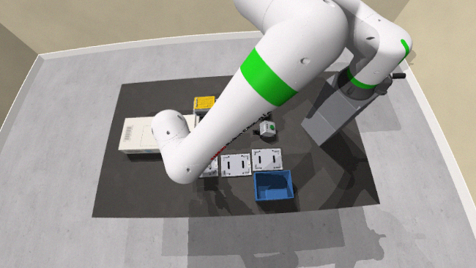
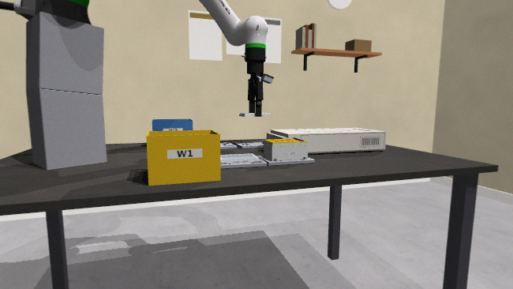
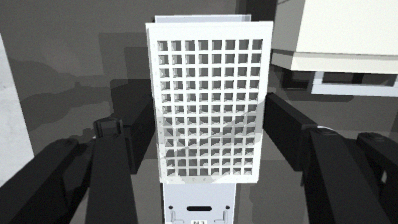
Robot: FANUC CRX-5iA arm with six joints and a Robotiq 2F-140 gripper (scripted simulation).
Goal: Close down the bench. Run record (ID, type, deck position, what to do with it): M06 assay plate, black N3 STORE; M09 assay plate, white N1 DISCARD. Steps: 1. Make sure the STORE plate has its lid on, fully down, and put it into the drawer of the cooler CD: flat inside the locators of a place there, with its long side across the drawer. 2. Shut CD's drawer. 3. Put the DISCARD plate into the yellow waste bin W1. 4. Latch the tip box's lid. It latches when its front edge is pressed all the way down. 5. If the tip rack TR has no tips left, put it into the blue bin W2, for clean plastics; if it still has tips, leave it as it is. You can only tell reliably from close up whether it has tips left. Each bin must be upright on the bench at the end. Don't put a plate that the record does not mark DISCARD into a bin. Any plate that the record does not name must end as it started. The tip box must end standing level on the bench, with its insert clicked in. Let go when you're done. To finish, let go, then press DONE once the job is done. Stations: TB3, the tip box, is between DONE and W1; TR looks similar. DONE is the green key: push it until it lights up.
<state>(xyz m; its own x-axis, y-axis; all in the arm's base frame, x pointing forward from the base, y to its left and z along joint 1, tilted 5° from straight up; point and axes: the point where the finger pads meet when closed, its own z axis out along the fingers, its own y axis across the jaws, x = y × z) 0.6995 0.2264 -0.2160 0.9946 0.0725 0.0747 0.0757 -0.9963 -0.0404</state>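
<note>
1. Yellow bin W1 point(image 2: 183, 162) stands upright at the front edge of the bench point(image 2: 355, 167), nearest the exterior camera. Judged to be the destination of the load, so a clear drop from above matters.
2. Just behind W1: a flat plate point(image 2: 242, 159) lies on the bench beside the tip box point(image 2: 285, 149), whose yellow tips show on top.
3. The gripper point(image 2: 256, 112) hangs well above the bench, fingers clamped on the long edges of the white assay plate point(image 3: 207, 105). The plate is carried level, wells up; gripping across the short width keeps it balanced.
4. Directly below the plate in the wrist view is a vacant deck nest point(image 3: 200, 207), judged to be its home position.
5. Further back: the cooler CD point(image 2: 335, 139), drawer front not visible; whether it is shut I cannot tell.
6. Farthest along: blue bin point(image 1: 274, 186), upright, next to two bare nests point(image 1: 236, 165).
7. Judgement: the discard step is mid-transfer; latching the tip box and checking the tip rack remain.
</note>
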